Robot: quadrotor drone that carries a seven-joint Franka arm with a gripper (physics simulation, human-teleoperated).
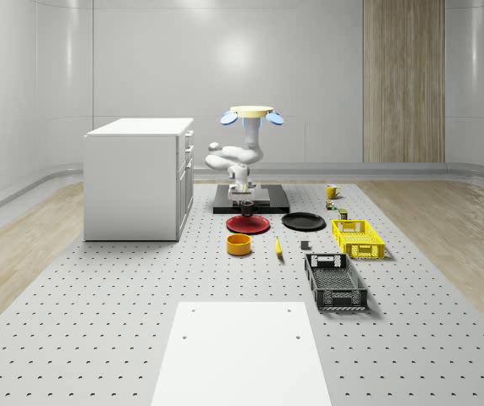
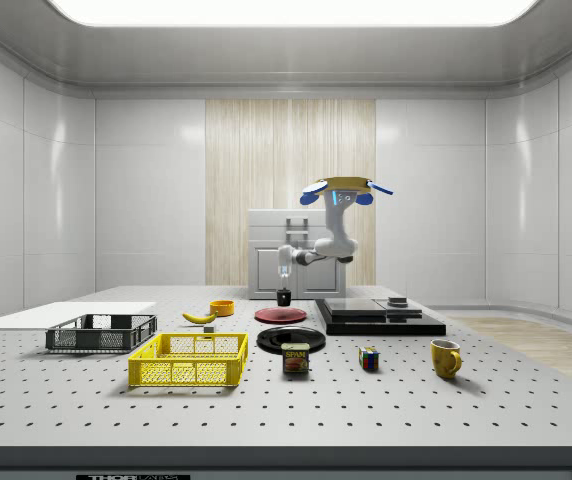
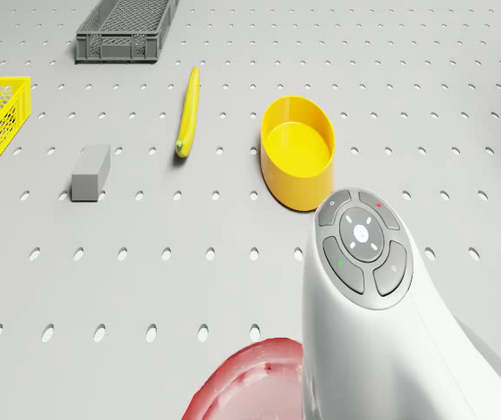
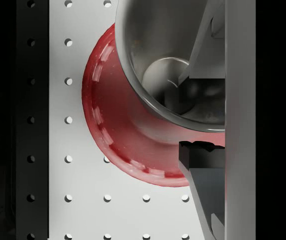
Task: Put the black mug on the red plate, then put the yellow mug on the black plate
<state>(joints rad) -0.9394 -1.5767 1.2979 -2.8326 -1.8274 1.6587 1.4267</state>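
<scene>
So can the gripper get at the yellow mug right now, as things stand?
Probably not yet. The gripper is shut on the black mug above the red plate, with the drone hovering over the dark platform. The yellow mug stands unobstructed.

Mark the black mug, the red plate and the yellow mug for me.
black mug [image 1: 246,205], whole-scene view: its outer wall.
red plate [image 1: 248,225], whole-scene view: its front rim.
yellow mug [image 2: 445,357], side view: its body, beside the handle.
</scene>
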